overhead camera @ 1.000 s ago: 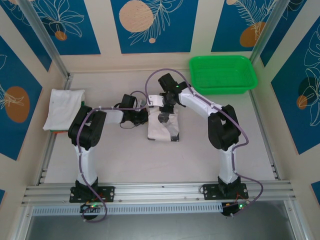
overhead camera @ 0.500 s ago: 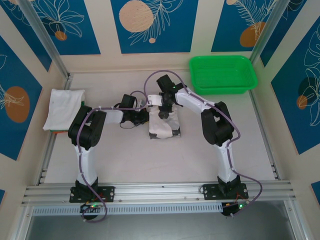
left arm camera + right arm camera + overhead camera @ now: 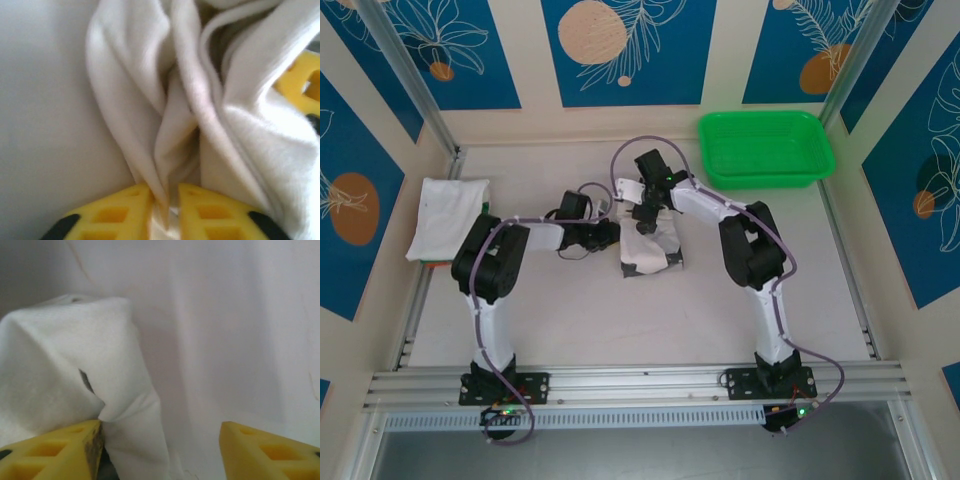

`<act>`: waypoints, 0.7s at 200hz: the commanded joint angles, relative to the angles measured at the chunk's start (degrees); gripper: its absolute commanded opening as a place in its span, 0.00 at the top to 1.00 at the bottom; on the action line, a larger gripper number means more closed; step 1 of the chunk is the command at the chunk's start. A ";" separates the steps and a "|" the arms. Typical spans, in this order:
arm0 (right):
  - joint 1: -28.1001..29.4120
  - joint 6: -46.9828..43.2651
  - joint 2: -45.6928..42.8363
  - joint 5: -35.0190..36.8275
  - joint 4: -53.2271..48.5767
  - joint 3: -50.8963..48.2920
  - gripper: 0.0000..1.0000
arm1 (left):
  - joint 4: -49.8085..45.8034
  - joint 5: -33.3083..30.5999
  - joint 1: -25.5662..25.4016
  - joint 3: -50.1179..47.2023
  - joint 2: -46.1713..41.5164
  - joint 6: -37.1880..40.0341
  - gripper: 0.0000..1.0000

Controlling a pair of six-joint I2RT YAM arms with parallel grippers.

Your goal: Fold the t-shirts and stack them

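Here, soft rumpled white t-shirt (image 3: 240, 140): left jaws open around a fold, right jaws stand apart.

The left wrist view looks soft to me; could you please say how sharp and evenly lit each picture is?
Left wrist: the t-shirt folds are blurred, too near the lens, with dark creases. Right wrist: the t-shirt is softly focused, the table washed out and pinkish, dim at upper left. Top external: sharp, evenly lit, shadows faint.
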 commanded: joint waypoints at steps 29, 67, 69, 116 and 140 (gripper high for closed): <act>-3.70 20.70 -15.57 -4.38 12.67 -10.63 0.30 | -8.31 -7.30 2.62 -8.90 -9.60 -0.01 0.64; -9.20 45.08 -20.51 -12.10 14.33 -18.06 0.26 | -11.03 -11.96 2.56 -9.59 -16.78 0.07 0.39; -9.38 46.18 -20.58 -12.17 14.16 -18.24 0.26 | -11.11 -12.28 2.49 -9.33 -16.93 0.08 0.36; -9.83 55.48 -18.11 -10.19 10.21 -22.05 0.26 | -18.98 -20.24 -1.77 5.68 -11.04 4.03 0.08; -9.04 55.71 -15.41 -8.31 9.13 -21.47 0.27 | -22.30 -24.15 -2.54 14.45 -3.61 5.41 0.15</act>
